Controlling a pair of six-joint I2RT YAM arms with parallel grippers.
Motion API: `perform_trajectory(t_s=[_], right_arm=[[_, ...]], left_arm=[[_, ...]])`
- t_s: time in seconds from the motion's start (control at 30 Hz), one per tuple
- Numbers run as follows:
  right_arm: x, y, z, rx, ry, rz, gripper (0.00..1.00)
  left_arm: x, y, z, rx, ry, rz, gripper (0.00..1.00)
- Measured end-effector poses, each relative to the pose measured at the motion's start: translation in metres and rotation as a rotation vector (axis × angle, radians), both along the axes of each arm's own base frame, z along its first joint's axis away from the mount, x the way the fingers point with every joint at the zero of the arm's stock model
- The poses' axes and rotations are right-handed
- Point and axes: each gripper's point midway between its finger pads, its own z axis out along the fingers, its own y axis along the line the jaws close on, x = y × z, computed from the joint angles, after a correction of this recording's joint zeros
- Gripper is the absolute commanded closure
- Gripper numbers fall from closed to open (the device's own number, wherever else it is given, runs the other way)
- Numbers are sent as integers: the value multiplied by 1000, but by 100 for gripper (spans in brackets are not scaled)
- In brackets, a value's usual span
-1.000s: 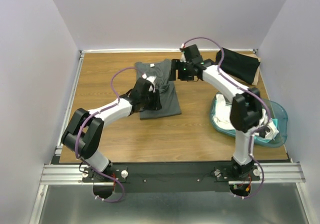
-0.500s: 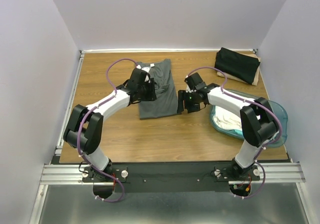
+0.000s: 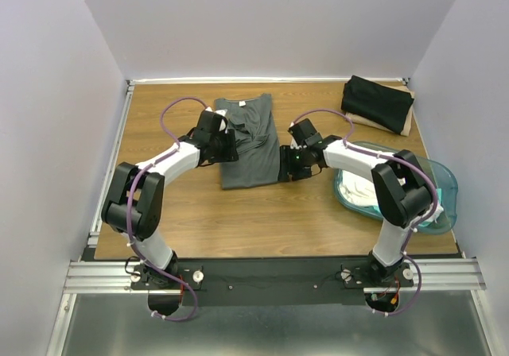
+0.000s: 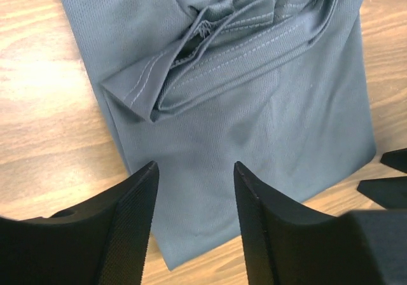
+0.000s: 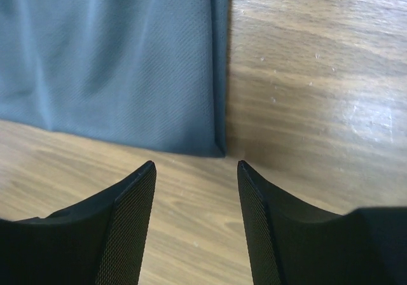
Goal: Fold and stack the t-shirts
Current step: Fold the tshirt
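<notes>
- A plain dark grey folded fabric t-shirt point(image 3: 253, 151) lay as a long rectangle on the brown wooden counter point(image 3: 238, 221), about midway between the two arms.
- Its long axis ran from the arm bases' side toward the far wall, leaning a little off square. The smooth straight hem end pointed at the bases, and the end with bunched, stitched folds point(image 4: 216, 43) pointed at the far wall.
- The left pincer point(image 4: 191, 215) sat at the grey shirt's left edge, over its smooth near half. Its jaws stood partly apart with nothing clamped between them, and the frames did not show whether its tips touched the cloth.
- The right pincer point(image 5: 194, 215) sat at the grey shirt's near right corner point(image 5: 216, 146), with its jaws also partly apart and holding nothing. Bare wood and that corner showed in the gap, and contact could not be told.
- The right pincer's dark tips showed just off the grey shirt's right edge in the left wrist view.
- A folded black fabric t-shirt point(image 3: 378, 104) lay well to the right of the grey shirt, toward the far wall.
- White fabric shirts point(image 3: 358, 191) lay inside a translucent teal plastic tub point(image 3: 449, 185), right of the grey shirt and nearer the bases.
</notes>
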Motion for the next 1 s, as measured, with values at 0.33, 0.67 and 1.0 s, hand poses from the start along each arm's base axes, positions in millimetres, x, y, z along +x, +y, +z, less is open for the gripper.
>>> perform_trajectory(t_s=[0.33,0.67,1.0], right_arm=[[8,6,-11,3,-2,1,48],[8,5,-12,3,0,0,56],[8,6,-14,7,-4,-2,59]], left_arm=[[11,0,-17,-29,15,1,40],[23,2,-34,-58,27,24,40],[47,2,-24,-175,-16,71,40]])
